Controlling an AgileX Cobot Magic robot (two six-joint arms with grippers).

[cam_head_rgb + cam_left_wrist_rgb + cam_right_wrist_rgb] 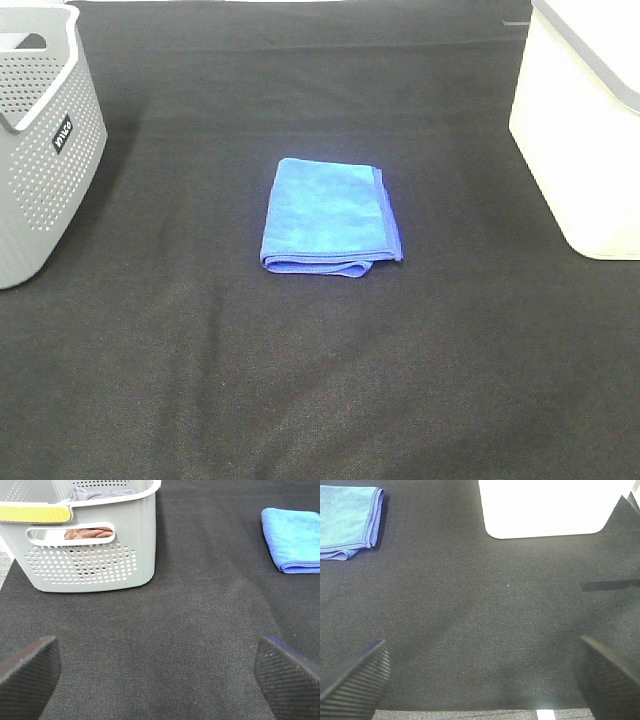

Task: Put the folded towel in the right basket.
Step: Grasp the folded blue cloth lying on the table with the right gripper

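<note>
**Blue towel lies mid-worktop, both tools released and empty**

The folded towel [328, 217] is bright blue with a darker stitched hem. It lies flat on the black fabric-covered worktop [300, 390], about midway between the two baskets and well apart from each. Its layered edges show along the near side, and one lower layer pokes out slightly at the near corner.

The right basket [585, 140] is white and smooth-walled with a grey rim. It stands at the right edge of the high view, partly cut off by the frame. No writing can be seen on it, and none of the views shows its inside.

On the left stands a grey basket [40, 150] with perforated walls and a handle slot near the rim. Its side carries a small black label [63, 133] with white lettering, set at a slant, but the letters are too small to read. In the left wrist view a yellow strip [32, 513] runs along its rim, a brown cloth [90, 532] shows through the slot, and a grey cloth [102, 493] lies inside.

The left tool [160, 677] is spread wide over bare worktop near the grey basket, its ribbed black pads [27, 675] gripping nothing. The right tool [480, 677] is likewise spread wide and empty, over bare worktop between the towel and the white basket. Neither tool appears in the high view.
</note>
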